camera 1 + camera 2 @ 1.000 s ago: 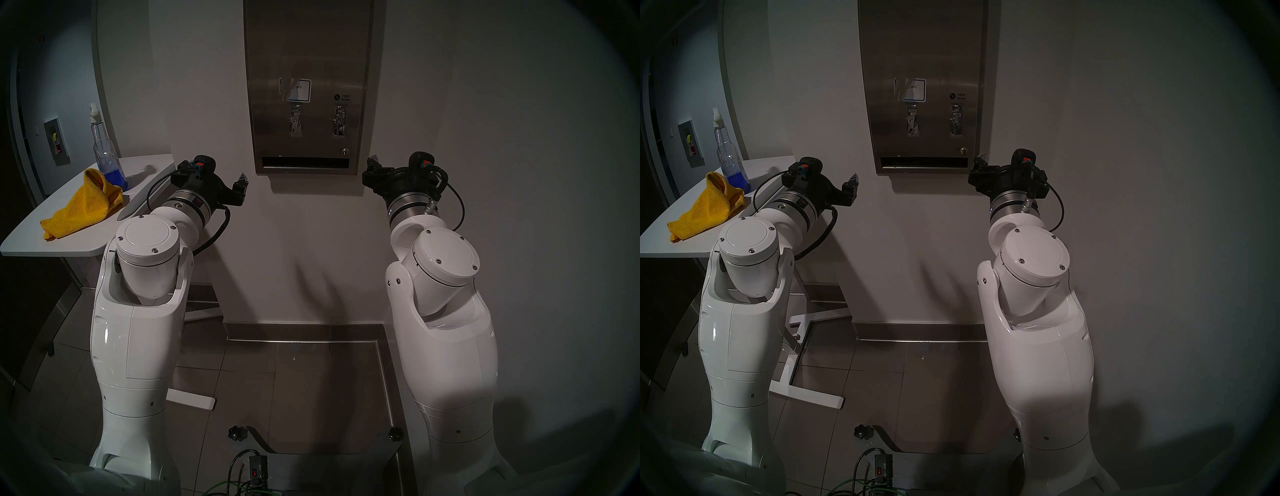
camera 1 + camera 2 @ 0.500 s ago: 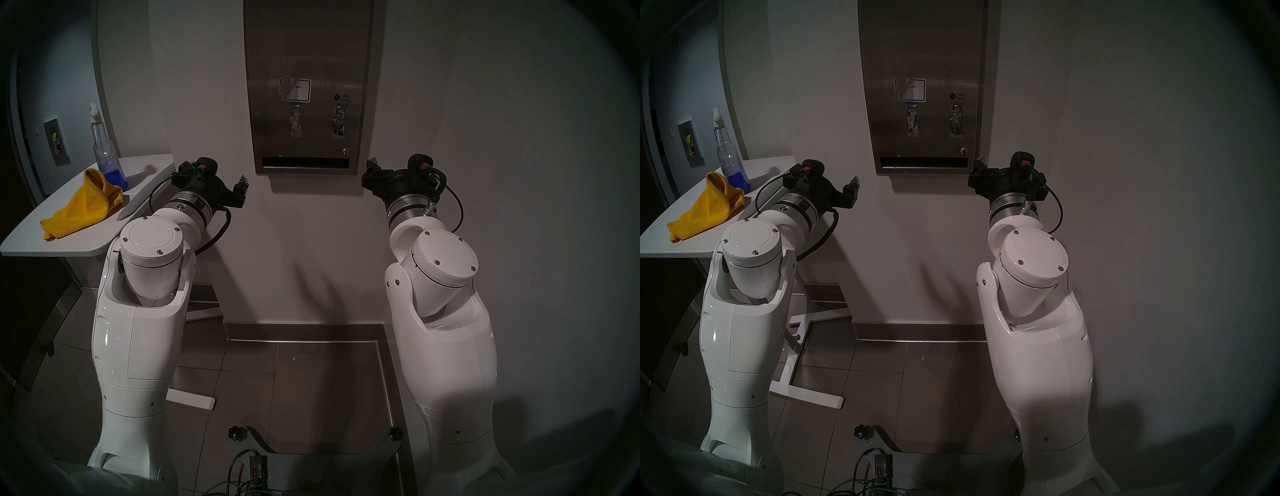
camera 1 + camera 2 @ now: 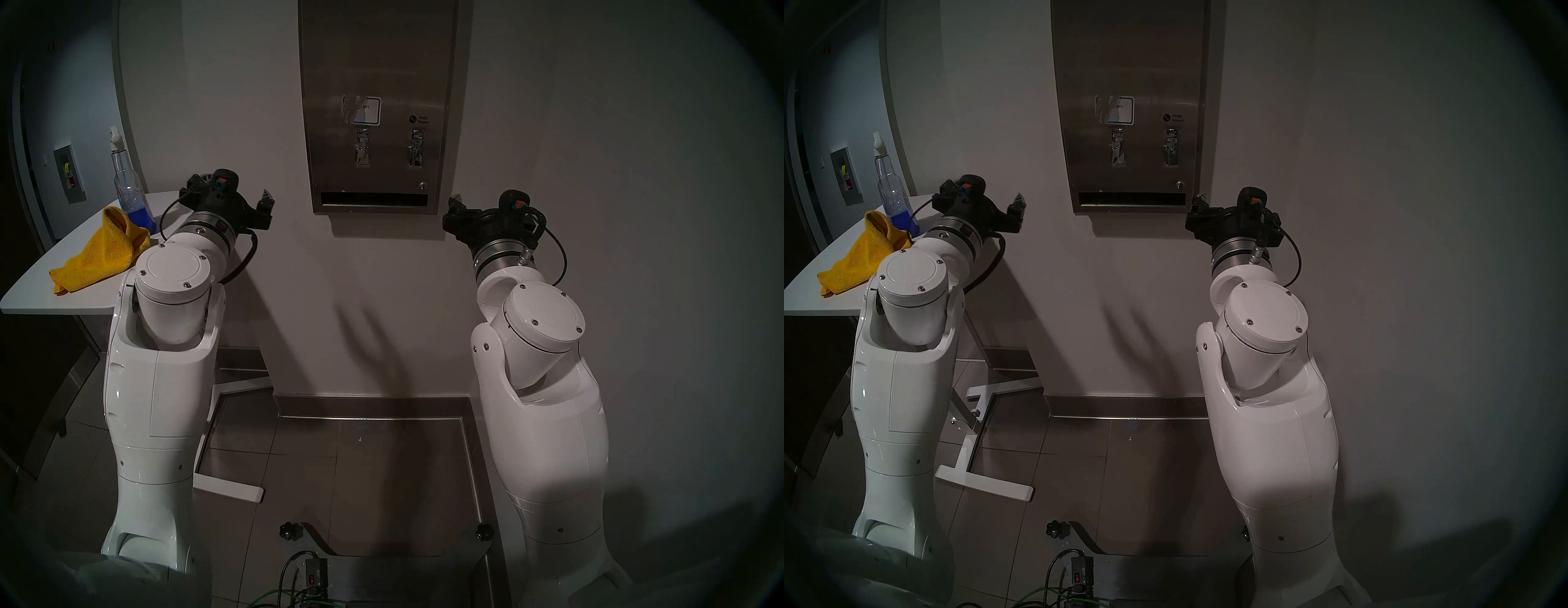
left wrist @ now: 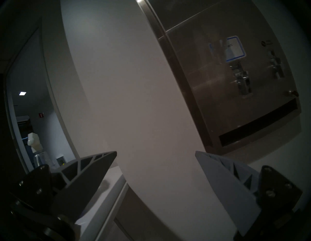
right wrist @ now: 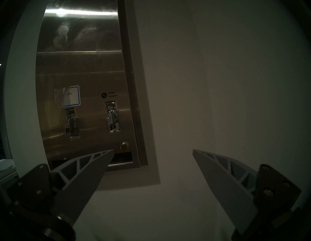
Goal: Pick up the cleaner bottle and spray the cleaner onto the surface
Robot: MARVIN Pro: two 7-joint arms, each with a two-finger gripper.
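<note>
The cleaner bottle (image 3: pixel 127 182) stands upright at the back of the white side table (image 3: pixel 38 293), far left, with blue cleaner (image 3: pixel 142 218) in its bottom and a white nozzle on top. Its nozzle (image 4: pixel 34 143) also shows at the left edge of the left wrist view. My left gripper (image 3: pixel 231 190) hangs open and empty above the table's right end, to the right of the bottle and apart from it. The surface, a steel dispenser panel (image 3: pixel 377 63), hangs on the wall ahead, with pale smears near its top (image 5: pixel 62 33). My right gripper (image 5: pixel 153 149) is open and empty just right of the panel's lower right corner.
A crumpled yellow cloth (image 3: pixel 102 250) lies on the table in front of the bottle, touching its base. The table's white legs (image 3: pixel 229 488) stand on the tiled floor beside my left arm. Plain wall lies to the right of the panel, and a doorway opens far left.
My left arm has swung left and upward, bringing its open gripper over the table's right end, nearer the bottle. The right arm has barely moved.
</note>
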